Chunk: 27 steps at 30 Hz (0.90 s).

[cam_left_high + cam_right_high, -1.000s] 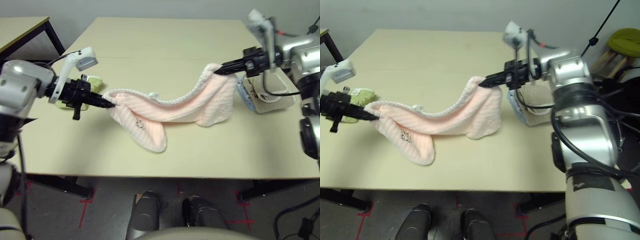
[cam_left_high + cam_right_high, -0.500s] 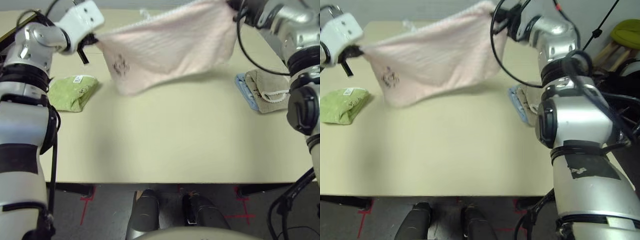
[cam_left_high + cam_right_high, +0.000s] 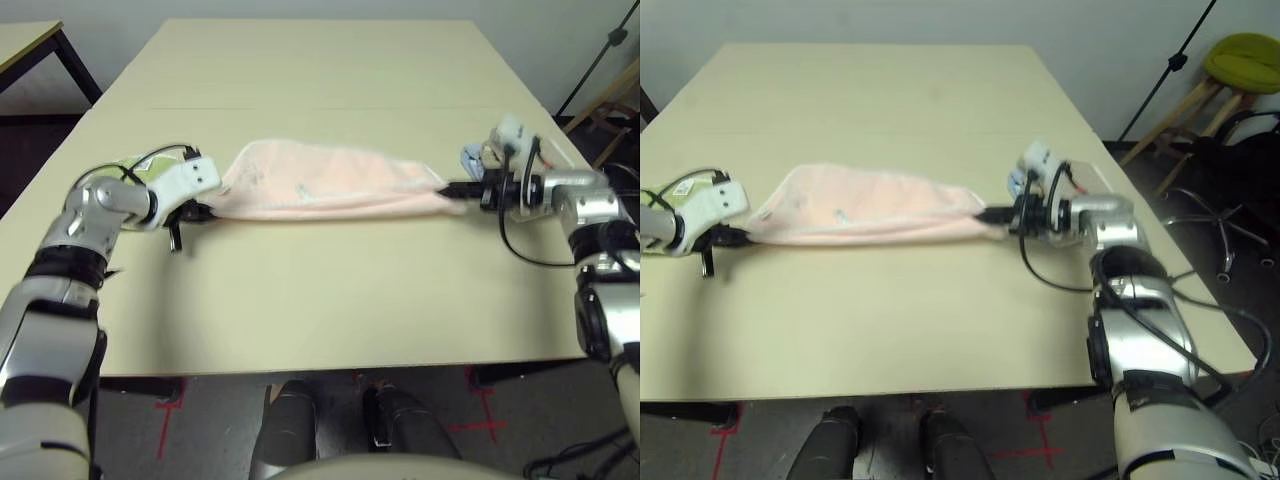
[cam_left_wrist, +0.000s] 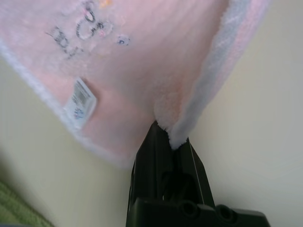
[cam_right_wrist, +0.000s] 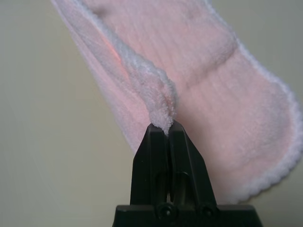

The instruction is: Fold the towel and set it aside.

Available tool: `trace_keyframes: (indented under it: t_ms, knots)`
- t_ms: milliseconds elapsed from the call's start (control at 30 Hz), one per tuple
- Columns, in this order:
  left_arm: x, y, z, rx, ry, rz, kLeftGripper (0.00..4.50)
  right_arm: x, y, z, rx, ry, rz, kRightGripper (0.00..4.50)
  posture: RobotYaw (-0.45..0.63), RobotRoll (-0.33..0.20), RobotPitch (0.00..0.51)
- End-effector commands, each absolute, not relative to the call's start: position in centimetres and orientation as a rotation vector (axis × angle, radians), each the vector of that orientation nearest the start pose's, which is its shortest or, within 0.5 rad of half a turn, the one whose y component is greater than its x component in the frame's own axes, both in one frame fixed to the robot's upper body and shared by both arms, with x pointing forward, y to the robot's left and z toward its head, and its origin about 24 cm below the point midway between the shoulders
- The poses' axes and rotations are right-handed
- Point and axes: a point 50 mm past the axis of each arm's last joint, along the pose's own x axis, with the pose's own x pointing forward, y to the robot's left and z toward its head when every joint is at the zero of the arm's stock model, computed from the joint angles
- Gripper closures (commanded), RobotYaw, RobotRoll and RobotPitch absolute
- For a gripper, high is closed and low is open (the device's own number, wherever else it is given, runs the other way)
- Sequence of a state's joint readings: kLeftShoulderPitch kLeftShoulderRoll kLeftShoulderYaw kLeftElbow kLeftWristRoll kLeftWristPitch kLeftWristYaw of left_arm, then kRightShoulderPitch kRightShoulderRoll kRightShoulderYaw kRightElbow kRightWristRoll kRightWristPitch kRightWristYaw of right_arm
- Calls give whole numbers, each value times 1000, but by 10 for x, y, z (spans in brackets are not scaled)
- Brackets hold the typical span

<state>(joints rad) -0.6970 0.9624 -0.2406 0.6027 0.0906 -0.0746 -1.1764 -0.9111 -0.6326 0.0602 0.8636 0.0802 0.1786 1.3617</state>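
The towel is being lowered onto the bench, stretched out in a long, narrow band, pulled taut between the two hands. It is roughly mid-bench, with bare surface on the near and far sides of it.

Left hand: at the towel's left end, both fingers pinched tight on a corner of the cloth. The left wrist view confirms this, with pink terry and white stitched edging bunched at the tips of the left hand. Beside that grip, the towel's grey printed logo and white label face the camera.

Right hand: at the towel's right end, likewise clamped on a corner. The right wrist view shows a fold of white-edged cloth nipped between the closed tips of the right hand, the towel spreading away from it over the bench.

A light green towel lies just beyond the left hand, at the towel's left end, mostly hidden by the arm. A small stack of folded cloths, one blue and one beige, rests just beyond the towel's right end, beside the right wrist.

Containers: none observed on the bench.
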Motion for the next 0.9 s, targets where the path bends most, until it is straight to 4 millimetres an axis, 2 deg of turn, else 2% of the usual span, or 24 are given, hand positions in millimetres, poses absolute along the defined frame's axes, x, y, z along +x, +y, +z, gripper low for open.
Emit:
trace_keyframes:
  t_ms: [33,300,467,533,633,767,900]
  knots:
    - [311,306,159,911,588,-863,4451,354,-242,157,-310,398,1060,4500,168,0,151]
    - [287,309,154,819,714,-961,4451,342,-244,150,-315,464,1101,4500,180,0,152]
    - [265,307,155,738,844,-1081,4451,326,-246,141,-372,489,1169,4500,181,0,150]
    - [255,306,156,706,912,-1127,4451,315,-246,140,-377,442,1276,4500,181,0,149]
    - [239,306,162,656,1011,-1184,4451,299,-254,136,-440,489,1341,4500,184,0,147]
    - [228,303,168,631,1066,-1216,4451,285,-260,137,-453,524,1381,4500,181,0,146]
    - [220,299,173,616,1107,-1245,4451,276,-262,138,-384,598,1399,4500,177,0,145]
